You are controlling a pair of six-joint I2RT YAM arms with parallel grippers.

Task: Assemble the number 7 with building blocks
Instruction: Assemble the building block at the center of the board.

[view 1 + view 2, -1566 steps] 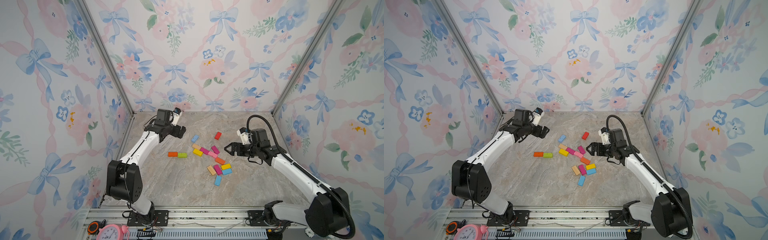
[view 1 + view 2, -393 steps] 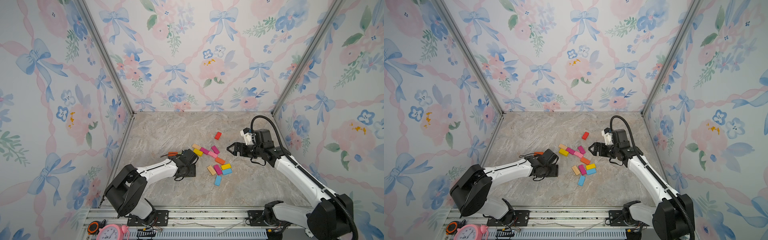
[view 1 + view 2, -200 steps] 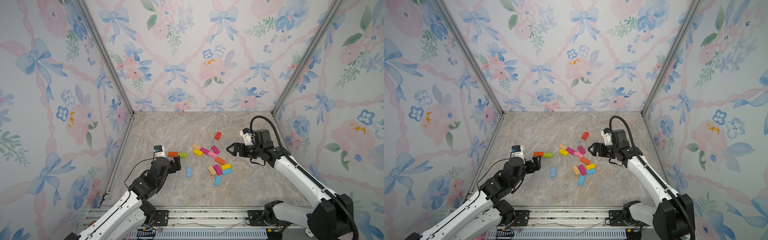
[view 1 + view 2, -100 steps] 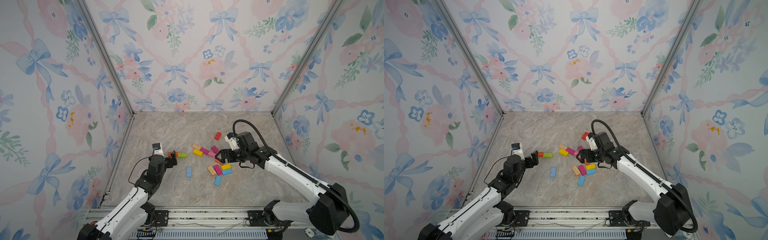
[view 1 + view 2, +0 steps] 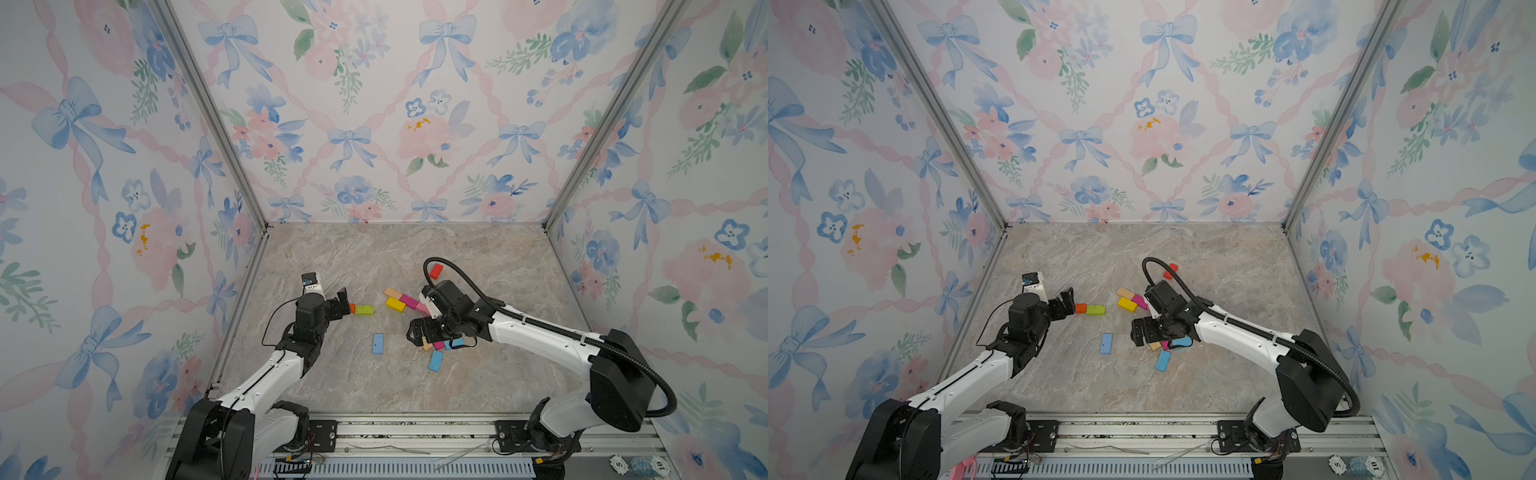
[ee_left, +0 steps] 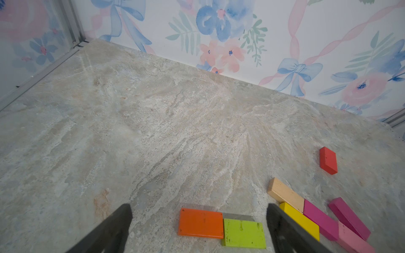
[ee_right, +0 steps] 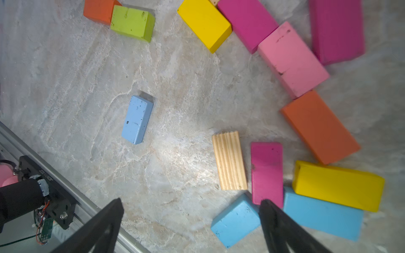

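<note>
Read the desk (image 5: 324,257) as a clock face in the top views, with 12 at the back wall. The building blocks lie around its middle and toward 3.

An orange block (image 5: 352,308) and a green block (image 5: 364,310) lie flat and touch end to end, in a short row running 9 to 3. A light blue block (image 5: 377,343) lies alone at 5 o'clock of the green one, apart from it, its length running 12 to 6.

At 3 o'clock of the green block, a plain wood block (image 5: 392,292), a yellow block (image 5: 395,304) and a magenta block (image 5: 409,301) sit packed together. A red block (image 5: 435,271) lies by itself at 1 o'clock of them.

At 5 o'clock of that group is a loose cluster. The right wrist view shows:
- a ribbed wood block (image 7: 229,161) beside a second magenta block (image 7: 266,173);
- a pink block (image 7: 292,59) end to end with a second orange block (image 7: 320,127);
- a second yellow block (image 7: 337,186);
- two brighter blue blocks (image 7: 235,221).

The left gripper (image 5: 344,305) sits at 9 o'clock of the orange block, just beside it. Its jaws are spread wide with nothing between them.

The right gripper (image 5: 419,332) hangs over the 9 o'clock edge of the cluster, its jaws spread and empty. In its wrist view one finger (image 7: 282,232) overlaps the second magenta block and a brighter blue one. Whether it touches them cannot be told.
</note>
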